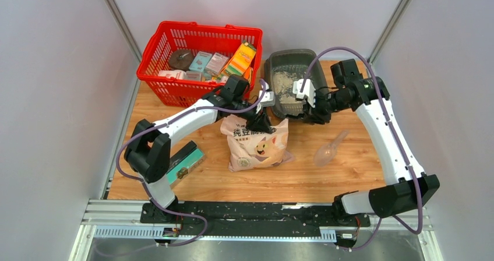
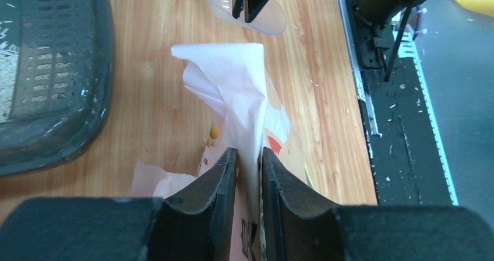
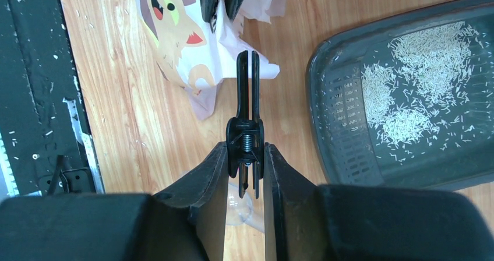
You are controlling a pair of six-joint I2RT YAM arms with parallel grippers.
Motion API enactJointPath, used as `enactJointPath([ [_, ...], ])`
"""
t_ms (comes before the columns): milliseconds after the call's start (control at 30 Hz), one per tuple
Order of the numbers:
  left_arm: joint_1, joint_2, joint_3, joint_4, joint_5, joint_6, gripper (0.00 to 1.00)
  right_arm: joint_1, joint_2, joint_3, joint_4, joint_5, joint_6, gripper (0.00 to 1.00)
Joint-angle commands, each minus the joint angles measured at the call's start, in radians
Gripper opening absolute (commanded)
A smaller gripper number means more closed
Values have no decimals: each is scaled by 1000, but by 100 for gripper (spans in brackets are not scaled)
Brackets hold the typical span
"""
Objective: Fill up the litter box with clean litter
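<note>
Honey-toned wooden tabletop [image 1: 326,179] between pale grey walls [image 1: 58,69] carries the dark grey rectangular plastic litter box [image 1: 291,52] at its far edge, with pale beige-white clean litter [image 3: 402,124] lying patchy inside. I see my left gripper [image 2: 249,156] pinching the top of the pinkish-beige cat-printed bag [image 1: 256,144], and my right gripper [image 3: 244,150] clamping a black spring clip [image 3: 247,92].

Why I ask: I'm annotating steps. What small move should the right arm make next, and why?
Probably ease the right arm's black clip toward the bag's folded top and clip it. The left fingers pinch that fold upright, the clip points at it but is apart, and the litter box already holds litter.
</note>
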Motion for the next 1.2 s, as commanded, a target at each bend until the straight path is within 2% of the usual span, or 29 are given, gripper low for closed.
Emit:
enactJointPath([
  [0,1,-94,-27,72,-13,42,35,15,-11,7,-29,28,-47,0],
  [33,-1,-101,-31,94,-19,50,40,18,-7,5,-22,30,-46,0],
  [133,1,-115,-38,117,-24,99,47,23,2,-2,12,16,-31,0],
  [333,-4,-101,21,138,-24,124,55,41,44,41,-11,-28,-5,0],
  [800,-36,-143,-16,301,30,-8,56,113,58,27,54,-39,123,0],
  [900,-39,-137,-16,318,34,-40,51,116,56,27,77,-45,169,0],
  [1033,-41,-134,-11,312,39,-53,36,116,52,22,107,-56,204,0],
  [1100,-42,-132,-13,304,36,-51,35,116,52,25,110,-59,213,0],
  [1133,-41,-132,-11,301,38,-48,25,116,50,25,110,-59,215,0],
  [1167,-42,-131,-7,296,39,-46,21,116,48,25,112,-61,216,0],
])
